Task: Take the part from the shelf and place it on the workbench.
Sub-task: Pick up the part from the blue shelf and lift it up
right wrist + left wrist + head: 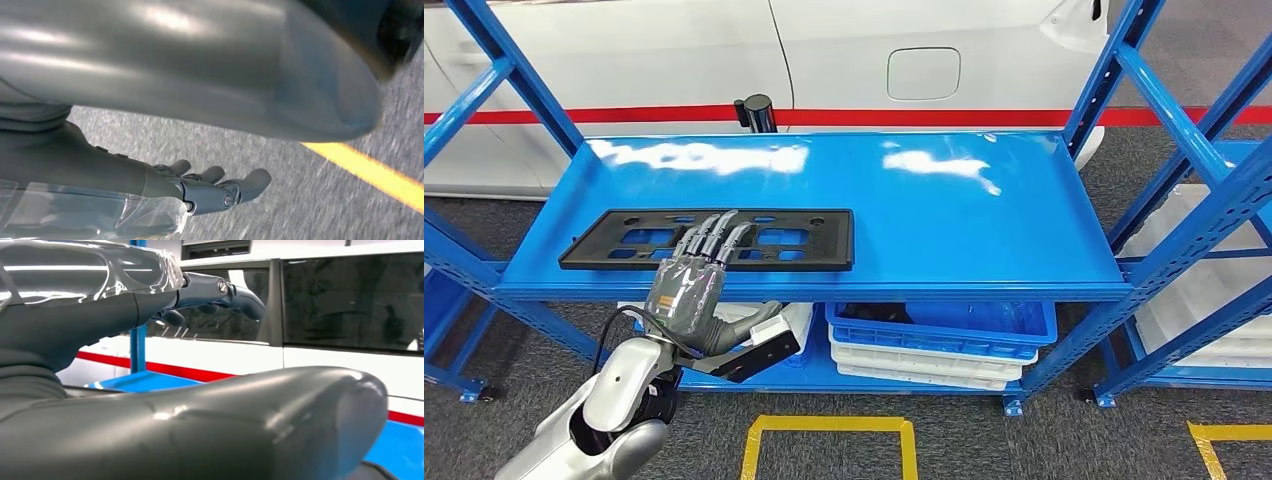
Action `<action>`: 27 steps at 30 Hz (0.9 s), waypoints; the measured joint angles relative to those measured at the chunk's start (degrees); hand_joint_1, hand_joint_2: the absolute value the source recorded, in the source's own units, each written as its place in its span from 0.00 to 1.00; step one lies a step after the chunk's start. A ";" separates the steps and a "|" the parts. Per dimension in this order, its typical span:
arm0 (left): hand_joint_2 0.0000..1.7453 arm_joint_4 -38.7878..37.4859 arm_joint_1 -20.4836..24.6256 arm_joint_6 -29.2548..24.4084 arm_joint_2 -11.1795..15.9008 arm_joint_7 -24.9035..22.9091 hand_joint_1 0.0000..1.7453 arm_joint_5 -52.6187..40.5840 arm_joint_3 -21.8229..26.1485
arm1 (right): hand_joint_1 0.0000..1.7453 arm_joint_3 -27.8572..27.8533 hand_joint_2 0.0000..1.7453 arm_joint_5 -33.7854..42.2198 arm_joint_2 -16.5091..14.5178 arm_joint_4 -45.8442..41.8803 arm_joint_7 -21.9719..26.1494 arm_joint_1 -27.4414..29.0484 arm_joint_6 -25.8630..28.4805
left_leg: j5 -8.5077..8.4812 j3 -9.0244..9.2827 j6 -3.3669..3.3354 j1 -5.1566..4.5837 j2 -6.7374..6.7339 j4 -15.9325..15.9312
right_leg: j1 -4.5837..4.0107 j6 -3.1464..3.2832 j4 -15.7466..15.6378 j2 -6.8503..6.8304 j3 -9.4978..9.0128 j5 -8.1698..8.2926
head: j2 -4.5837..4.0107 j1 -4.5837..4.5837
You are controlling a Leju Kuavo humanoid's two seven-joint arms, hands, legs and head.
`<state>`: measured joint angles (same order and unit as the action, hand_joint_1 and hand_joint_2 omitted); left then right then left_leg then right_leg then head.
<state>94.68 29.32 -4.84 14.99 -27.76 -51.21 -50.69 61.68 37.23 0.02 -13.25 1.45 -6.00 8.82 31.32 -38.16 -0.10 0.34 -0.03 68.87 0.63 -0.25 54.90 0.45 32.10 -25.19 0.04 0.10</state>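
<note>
1. On the glossy blue metal shelf [944, 200] of a blue steel rack, a flat black rectangular plastic part with cut-out slots [794, 240] lies along the front left of the deck, parallel to the front edge.
2. Reaching in from below, the robot's silver left arm holds its grey left hand [692, 285] at the shelf's front lip, the palm wrapped in clear film. Its dark fingers [714, 235] are stretched out straight and lie over the middle of the black part; whether they press on it cannot be told. The thumb sticks out sideways below the shelf edge, so the hand is spread and grips nothing.
3. From the left wrist camera, the same hand [150, 305] shows extended fingers against the dark windows of a white vehicle with a red stripe [320, 365] parked behind the rack.
4. Hanging over grey carpeted floor [280, 200] beside a yellow floor line [370, 172], the right hand [200, 192] has its fingers loosely extended and holds nothing.
5. Under the shelf, a blue plastic crate stacked on white trays [944, 340] sits on the lower deck, and yellow tape [824, 440] marks a square on the floor in front.
</note>
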 joint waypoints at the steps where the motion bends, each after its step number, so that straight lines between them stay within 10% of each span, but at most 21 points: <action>1: 0.00 0.00 -0.10 0.01 0.01 0.00 0.00 0.00 -0.02 | 0.00 0.00 0.00 0.02 0.00 0.00 0.01 0.03 -0.01 | 0.67 -1.66 0.17 0.09 0.00 2.90 | 0.00 0.03 0.01 0.03 -0.06 -0.08 | 0.00 -0.01; 3: 0.00 0.00 -0.23 0.01 0.04 0.00 0.00 0.00 -0.02 | 0.00 0.00 0.00 0.08 0.00 0.00 0.01 0.10 -0.01 | -1.50 -1.61 0.25 0.26 -0.01 1.58 | 0.01 -0.04 0.03 0.14 -0.40 -0.33 | 0.00 -0.02; 6: 0.00 0.00 -0.11 0.01 0.04 0.00 0.00 -0.01 -0.01 | 0.00 0.00 0.00 0.15 -0.01 0.00 0.01 0.05 -0.01 | -7.26 3.82 -0.15 0.25 0.02 -10.57 | -0.14 -0.61 0.05 0.31 -1.15 -0.95 | 0.00 -0.01; 11: 0.00 0.00 -0.01 0.00 0.15 0.00 0.00 -0.01 0.02 | 0.00 0.00 0.00 0.17 -0.01 0.00 0.01 -0.02 0.01 | -7.83 5.70 -1.85 -0.12 0.14 -14.19 | -0.15 -2.01 0.25 0.31 -1.32 -1.73 | 0.01 0.08; 17: 0.00 -0.03 -0.02 -0.01 0.18 0.00 0.00 0.00 -0.09 | 0.00 0.00 0.00 0.18 0.02 0.00 0.01 0.18 0.03 | -7.29 6.71 -3.12 -0.11 0.07 -14.50 | 0.02 -2.76 17.49 0.16 7.91 -7.85 | 0.00 0.31; 22: 0.00 -0.04 0.03 -0.01 0.18 0.00 0.00 0.00 -0.11 | 0.00 0.00 0.00 0.42 0.02 0.00 0.01 0.04 0.03 | -6.30 7.67 -2.52 -0.51 0.28 -14.37 | -0.18 -1.98 2.34 0.16 2.12 0.86 | 0.00 0.33; 27: 0.00 -0.06 0.19 -0.01 0.19 0.00 0.00 0.00 -0.05 | 0.00 -0.01 0.00 0.48 -0.01 0.01 0.01 0.07 0.00 | -4.89 7.09 -1.07 -0.40 0.26 -12.89 | -0.22 -0.63 0.21 0.22 1.07 0.83 | 0.00 0.25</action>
<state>94.62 29.51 -4.85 15.18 -27.76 -51.21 -50.74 61.67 37.70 0.01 -13.23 1.46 -5.93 8.82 26.44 -31.07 -1.17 -0.06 0.23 55.98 0.41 -0.88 55.11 0.67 33.17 -24.36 0.04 0.35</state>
